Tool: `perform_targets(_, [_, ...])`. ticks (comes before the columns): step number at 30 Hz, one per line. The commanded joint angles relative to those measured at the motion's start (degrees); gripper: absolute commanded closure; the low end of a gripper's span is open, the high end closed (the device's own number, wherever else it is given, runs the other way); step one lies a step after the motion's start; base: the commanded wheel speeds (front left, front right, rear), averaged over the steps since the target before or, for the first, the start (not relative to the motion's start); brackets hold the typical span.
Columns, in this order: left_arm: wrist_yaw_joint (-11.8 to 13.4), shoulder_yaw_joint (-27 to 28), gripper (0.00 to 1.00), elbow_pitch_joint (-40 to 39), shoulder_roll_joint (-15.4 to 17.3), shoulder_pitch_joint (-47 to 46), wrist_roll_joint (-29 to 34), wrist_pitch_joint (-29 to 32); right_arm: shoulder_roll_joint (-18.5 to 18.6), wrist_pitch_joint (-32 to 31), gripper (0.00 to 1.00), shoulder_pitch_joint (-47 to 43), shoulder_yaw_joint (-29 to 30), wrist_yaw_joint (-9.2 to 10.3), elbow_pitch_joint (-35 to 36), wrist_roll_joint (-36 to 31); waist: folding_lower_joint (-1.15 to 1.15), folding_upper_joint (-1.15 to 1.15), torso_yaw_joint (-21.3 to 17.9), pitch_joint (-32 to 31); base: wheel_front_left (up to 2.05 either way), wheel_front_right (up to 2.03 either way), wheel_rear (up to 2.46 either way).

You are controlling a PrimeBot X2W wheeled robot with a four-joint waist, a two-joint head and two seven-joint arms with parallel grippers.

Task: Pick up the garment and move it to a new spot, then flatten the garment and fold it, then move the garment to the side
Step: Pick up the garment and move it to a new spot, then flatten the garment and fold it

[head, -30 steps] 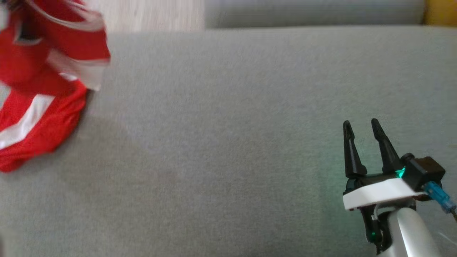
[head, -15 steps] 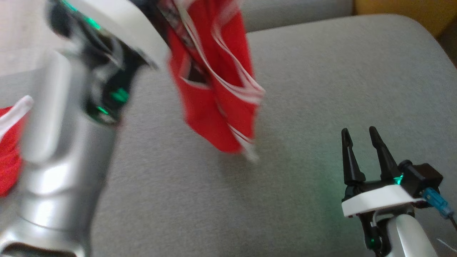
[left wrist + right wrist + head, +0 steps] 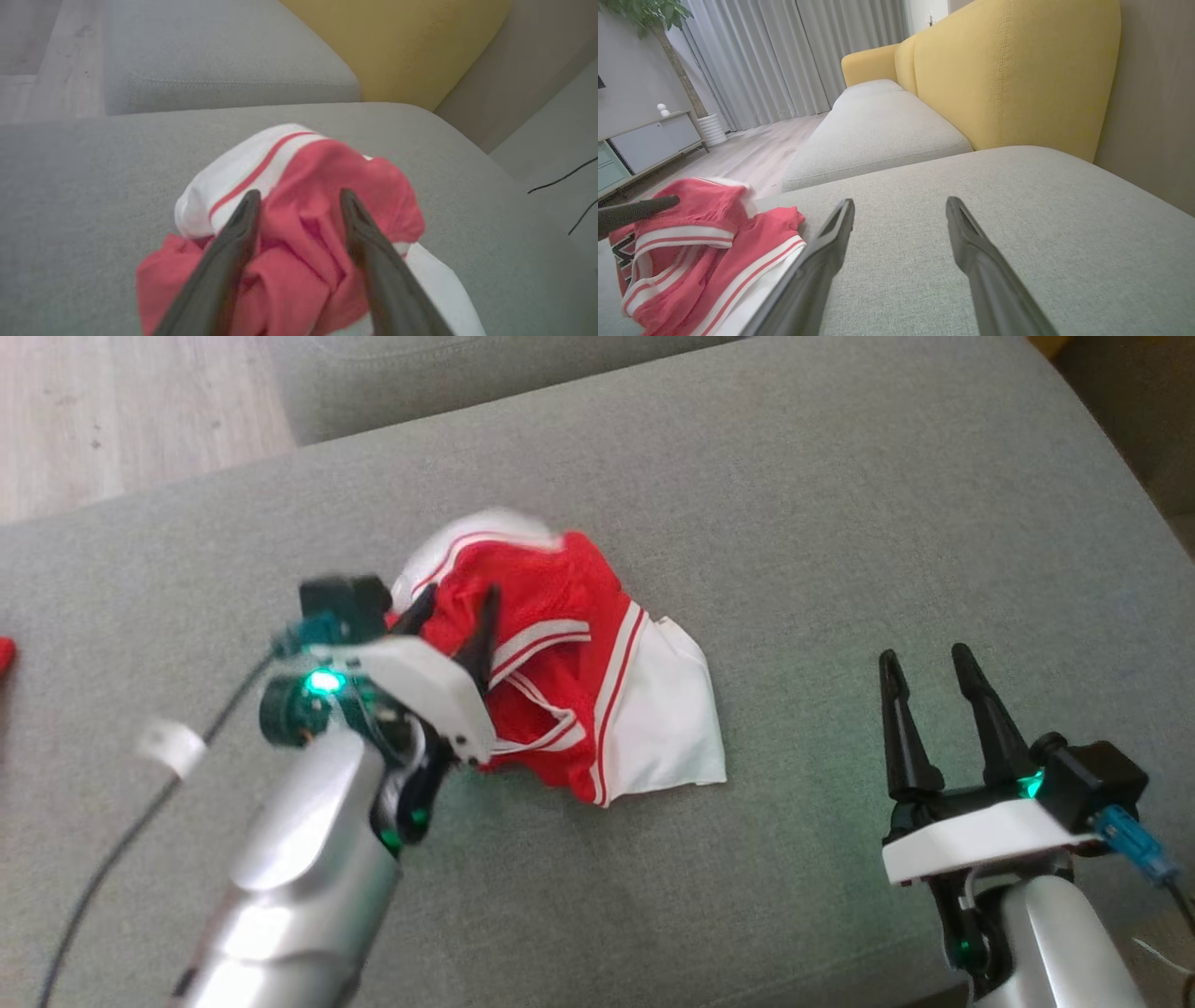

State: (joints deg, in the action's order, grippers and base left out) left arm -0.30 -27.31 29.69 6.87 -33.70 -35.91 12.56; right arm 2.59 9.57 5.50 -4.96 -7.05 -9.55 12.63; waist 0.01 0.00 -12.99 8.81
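The garment (image 3: pixel 597 691) is red mesh with white bands and lies crumpled in a heap on the grey sofa cushion (image 3: pixel 840 523). My left gripper (image 3: pixel 455 607) sits low over the heap's left side. Its jaws stand apart, open, and in the left wrist view the red cloth (image 3: pixel 336 172) bulges up between the two fingers of the left gripper (image 3: pixel 299 200). My right gripper (image 3: pixel 929 658) is open over bare cushion to the right of the garment, with nothing between its fingers. The right wrist view shows the garment (image 3: pixel 705 242) to the left of the right gripper (image 3: pixel 900 205).
A second grey cushion (image 3: pixel 878 126) lies beyond, with a yellow backrest (image 3: pixel 1008 70) along the right side. Wooden floor (image 3: pixel 121 411) shows at the upper left. A scrap of red (image 3: pixel 5 653) sits at the left edge. A dark cable (image 3: pixel 121 840) trails from the left wrist.
The head camera has swung. The garment hung in the air from my shut left gripper; now it lies heaped on the cushion and the left jaws have opened. The right gripper has moved sideways, still open.
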Motion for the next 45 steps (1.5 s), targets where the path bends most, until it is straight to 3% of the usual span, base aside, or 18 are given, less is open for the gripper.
perform_targets(1, [0.71, 1.75, 0.0, -0.67, 0.26, -1.47, 0.32, -1.75, 0.29, 0.38, 0.0, 1.73, -1.08, -0.44, 1.62, 0.34, -0.01, 0.0, 0.34, -0.44, 0.0, 0.0, 0.0])
perform_targets(4, [0.41, 2.49, 0.0, 0.67, -1.02, 0.27, -0.35, -7.23, 0.29, 0.12, 0.0, 1.27, -0.49, -0.44, 1.51, -0.14, -0.01, 0.0, 1.4, -1.48, 0.0, 0.0, 0.0])
perform_targets(8, [-0.3, 3.42, 0.0, -1.23, -0.4, 3.77, 0.98, -17.19, 0.29, -0.54, 0.0, 0.26, -0.23, -0.44, 1.76, -0.75, -0.01, 0.0, 3.27, -3.44, 0.0, 0.0, 0.0])
perform_targets(14, [2.66, 6.75, 0.0, -6.85, 3.4, 13.36, 3.48, -26.39, 0.29, -1.95, 0.0, -1.57, 0.19, -0.44, 2.84, -1.51, -0.01, 0.0, 6.35, -6.1, 0.0, 0.0, 0.0])
perform_targets(23, [6.68, 12.43, 0.0, -18.91, 8.76, 27.1, 10.6, -27.53, 0.29, -4.67, 0.0, -4.64, 0.57, -0.44, 2.81, -2.58, -0.01, 0.0, 9.77, -8.6, 0.0, 0.0, 0.0])
perform_targets(34, [7.89, 14.33, 0.0, -24.59, 8.97, 33.91, 11.92, -27.55, 0.29, -6.69, 0.0, -6.54, -0.8, -0.44, 3.53, -2.78, -0.01, 0.0, 10.95, -8.28, 0.0, 0.0, 0.0])
perform_targets(45, [7.7, 13.98, 0.0, -25.0, 8.45, 32.18, 11.75, -27.56, 0.29, -10.57, 0.0, -3.07, -14.96, -0.44, 3.72, -3.18, -0.01, 0.0, 11.62, -6.11, 0.0, 0.0, 0.0])
